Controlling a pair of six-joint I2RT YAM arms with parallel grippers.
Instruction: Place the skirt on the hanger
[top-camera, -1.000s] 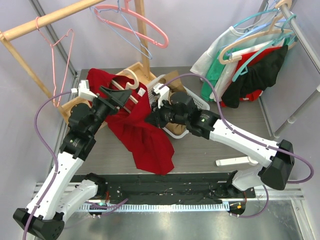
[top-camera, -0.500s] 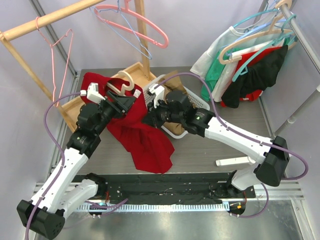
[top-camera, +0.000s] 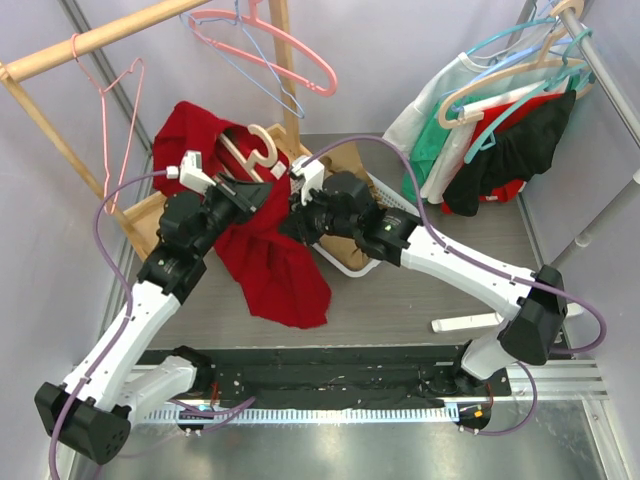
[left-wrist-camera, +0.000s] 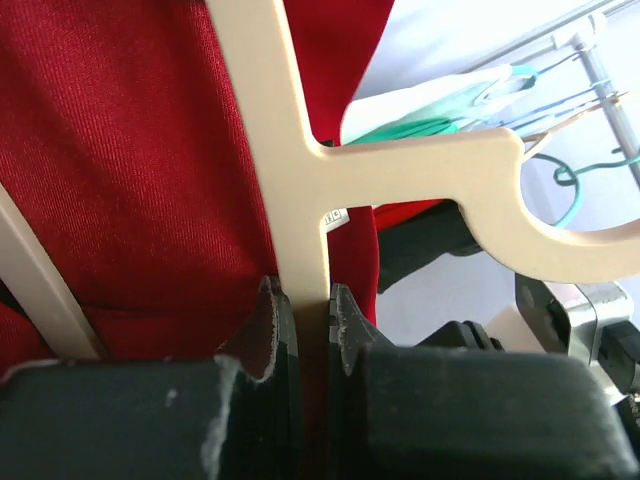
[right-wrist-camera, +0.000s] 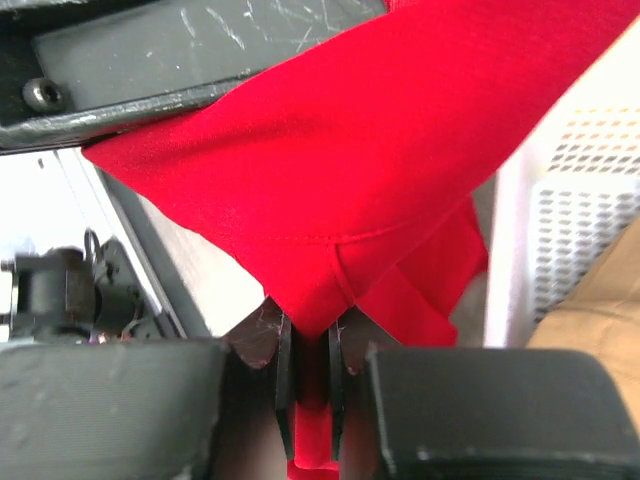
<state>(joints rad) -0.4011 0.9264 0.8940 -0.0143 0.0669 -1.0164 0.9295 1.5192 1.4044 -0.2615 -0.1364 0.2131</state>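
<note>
Shifted slightly left since earlier, the skirt (top-camera: 265, 265) is pinched by the right hand (right-wrist-camera: 308, 345), the hanger (left-wrist-camera: 290, 150) arm pinched by the left hand (left-wrist-camera: 305, 310); fabric could be dragged off if pulled unevenly.

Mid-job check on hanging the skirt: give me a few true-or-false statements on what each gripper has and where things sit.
1. The left gripper is clamped on the arm of the wooden hanger. True.
2. The right gripper is open and clear of the cloth. False: it is shut on a fold of the red skirt.
3. The skirt lies inside the white basket. False: it is held up between the two grippers, outside the basket.
4. A pink hanger hangs from the wooden rail at upper left. True.
</note>
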